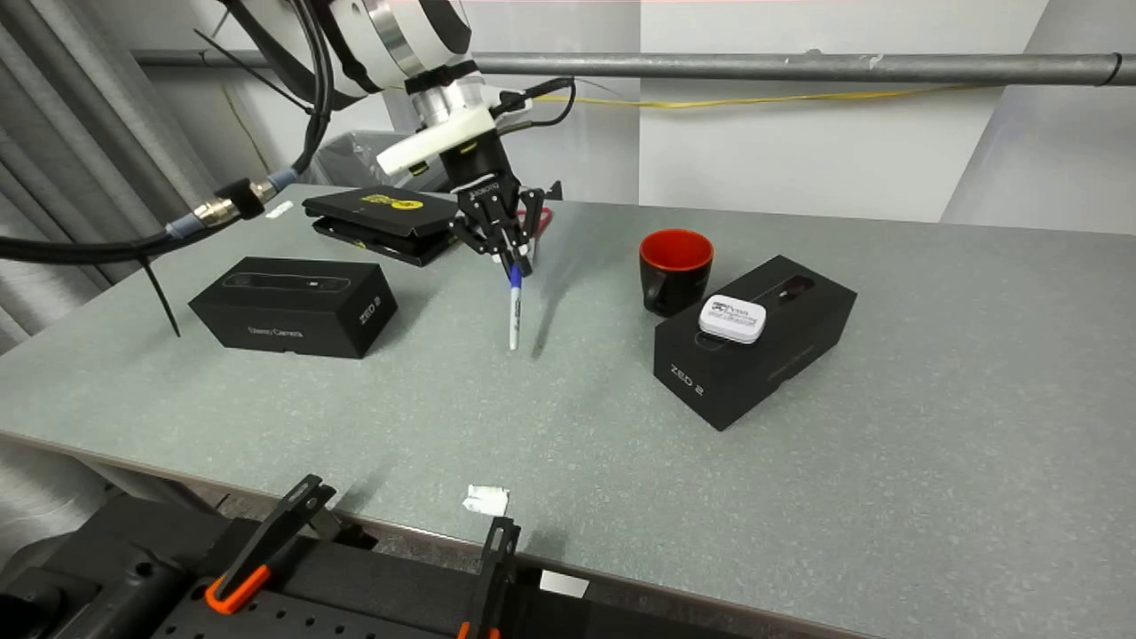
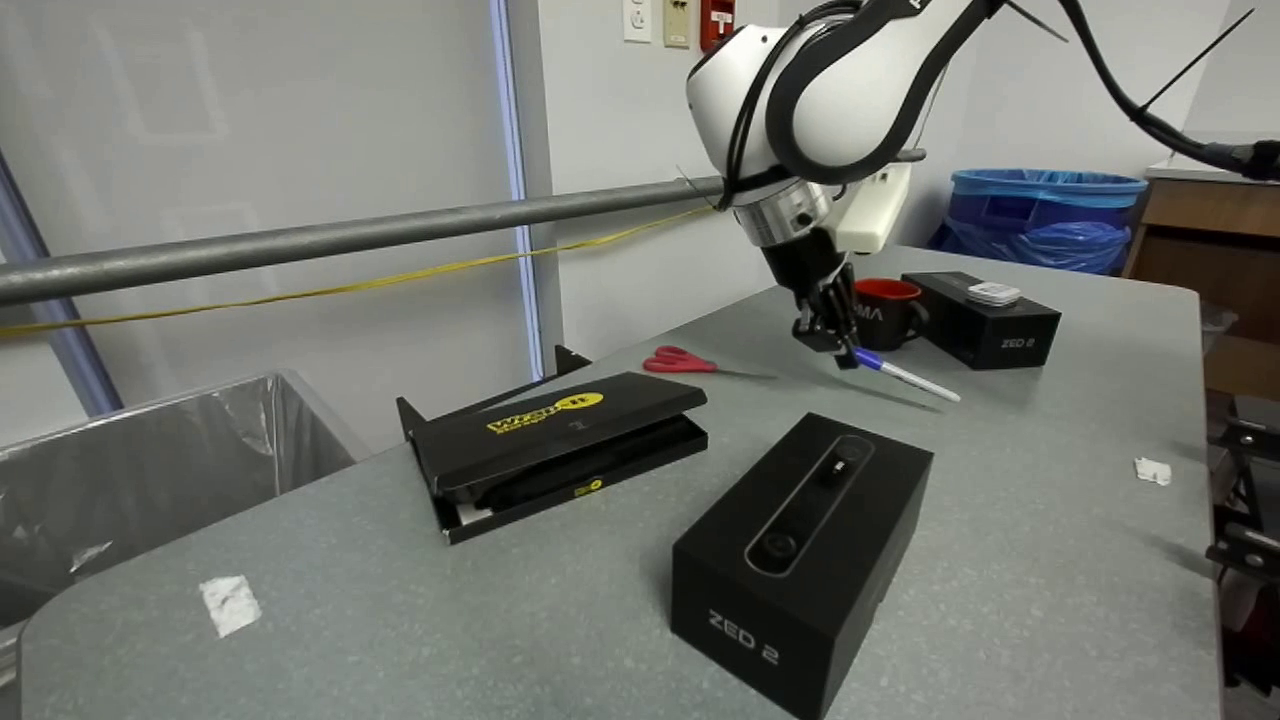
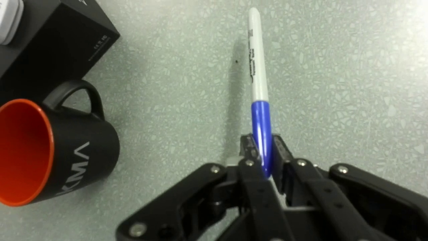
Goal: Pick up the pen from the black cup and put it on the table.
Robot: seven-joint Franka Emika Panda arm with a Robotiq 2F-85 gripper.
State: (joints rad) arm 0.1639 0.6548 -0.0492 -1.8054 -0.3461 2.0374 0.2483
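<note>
The pen [image 3: 256, 63] has a white body and a blue cap. My gripper [image 3: 262, 147] is shut on the blue cap end. The pen also shows in both exterior views [image 1: 515, 315] [image 2: 910, 378], tilted, its white end pointing down and out from the gripper [image 1: 515, 264] [image 2: 848, 355]. Its shadow lies beside it on the grey table [image 1: 399, 408], and the white end looks a little above the surface. The black cup [image 1: 672, 286] with red interior stands upright, apart from the gripper; it also shows at the left of the wrist view [image 3: 90, 144].
A black box [image 1: 772, 337] with a small white tin [image 1: 732, 319] stands beside the cup. Another black box [image 2: 800, 560], a flat black case [image 2: 560, 430] and red-handled scissors [image 2: 680, 361] lie on the table. Clamps [image 1: 275, 532] sit along the table's edge.
</note>
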